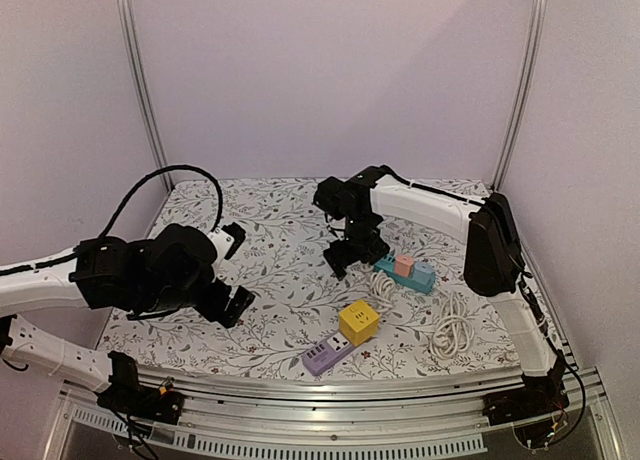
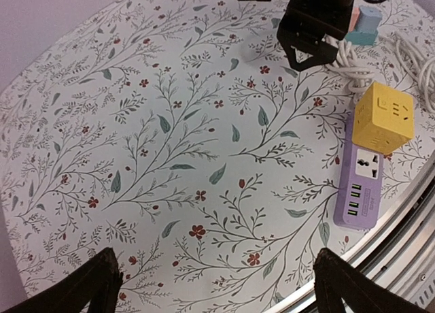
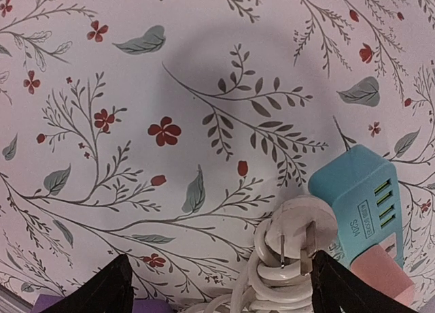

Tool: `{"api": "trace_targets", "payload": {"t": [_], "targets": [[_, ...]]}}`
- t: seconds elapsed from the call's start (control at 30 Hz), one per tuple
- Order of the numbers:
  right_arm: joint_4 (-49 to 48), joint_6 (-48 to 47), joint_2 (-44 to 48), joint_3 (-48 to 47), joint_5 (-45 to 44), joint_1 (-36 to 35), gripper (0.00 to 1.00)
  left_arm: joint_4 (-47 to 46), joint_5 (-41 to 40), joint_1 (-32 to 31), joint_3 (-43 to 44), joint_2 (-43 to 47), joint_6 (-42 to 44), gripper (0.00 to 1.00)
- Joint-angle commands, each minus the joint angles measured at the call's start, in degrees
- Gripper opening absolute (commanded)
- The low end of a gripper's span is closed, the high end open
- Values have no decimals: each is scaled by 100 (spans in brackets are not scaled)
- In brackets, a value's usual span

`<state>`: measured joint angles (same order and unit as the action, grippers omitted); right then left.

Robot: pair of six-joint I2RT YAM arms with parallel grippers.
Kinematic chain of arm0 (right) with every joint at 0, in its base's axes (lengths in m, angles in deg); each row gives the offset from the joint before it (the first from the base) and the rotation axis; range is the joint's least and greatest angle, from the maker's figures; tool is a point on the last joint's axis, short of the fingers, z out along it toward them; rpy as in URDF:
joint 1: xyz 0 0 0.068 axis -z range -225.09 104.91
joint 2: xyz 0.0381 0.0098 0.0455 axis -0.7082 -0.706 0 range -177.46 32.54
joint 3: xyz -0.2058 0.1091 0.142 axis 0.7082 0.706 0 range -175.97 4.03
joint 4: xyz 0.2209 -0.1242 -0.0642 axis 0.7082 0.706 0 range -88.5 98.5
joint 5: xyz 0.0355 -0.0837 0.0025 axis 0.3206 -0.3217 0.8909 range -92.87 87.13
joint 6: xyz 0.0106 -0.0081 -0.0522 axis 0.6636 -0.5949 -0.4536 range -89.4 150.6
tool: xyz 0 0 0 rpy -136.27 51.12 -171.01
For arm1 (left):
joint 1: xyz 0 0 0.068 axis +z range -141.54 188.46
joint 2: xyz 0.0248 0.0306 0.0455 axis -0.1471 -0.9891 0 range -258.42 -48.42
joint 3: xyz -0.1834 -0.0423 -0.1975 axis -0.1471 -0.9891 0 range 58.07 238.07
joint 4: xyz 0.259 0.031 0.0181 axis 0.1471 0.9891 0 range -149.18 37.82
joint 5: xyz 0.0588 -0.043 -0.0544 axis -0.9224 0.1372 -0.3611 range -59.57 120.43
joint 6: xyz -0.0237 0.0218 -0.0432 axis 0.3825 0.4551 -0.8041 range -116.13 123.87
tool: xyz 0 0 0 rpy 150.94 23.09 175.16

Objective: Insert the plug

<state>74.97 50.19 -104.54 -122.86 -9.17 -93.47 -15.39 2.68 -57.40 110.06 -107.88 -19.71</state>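
The white plug lies prongs up on its coiled white cord, against the end of a teal power strip that carries a pink block. My right gripper is open and hovers low above the table, the plug just inside its right finger. From above, the right gripper sits left of the teal strip. A purple power strip with a yellow cube adapter lies near the front edge. My left gripper is open and empty, above bare cloth.
More white cord lies coiled at the right front. The floral cloth covers the table. The metal front rail runs just in front of the purple strip and yellow cube. The right gripper also shows in the left wrist view.
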Motion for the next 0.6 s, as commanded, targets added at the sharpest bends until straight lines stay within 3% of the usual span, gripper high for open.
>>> {"api": "trace_targets", "payload": {"t": [0.0, 0.2, 0.3, 0.57], "targets": [[24, -40, 163, -286, 181, -21, 88, 116, -72, 80, 17, 140, -29, 100], [-255, 40, 379, 96, 558, -28, 86, -68, -75, 91, -118, 135, -106, 100], [-581, 50, 572, 347, 710, -30, 98, -93, -64, 100, -84, 60, -70, 100], [-861, -187, 902, 582, 904, -25, 99, -114, -11, 109, -70, 5, -70, 100]]}}
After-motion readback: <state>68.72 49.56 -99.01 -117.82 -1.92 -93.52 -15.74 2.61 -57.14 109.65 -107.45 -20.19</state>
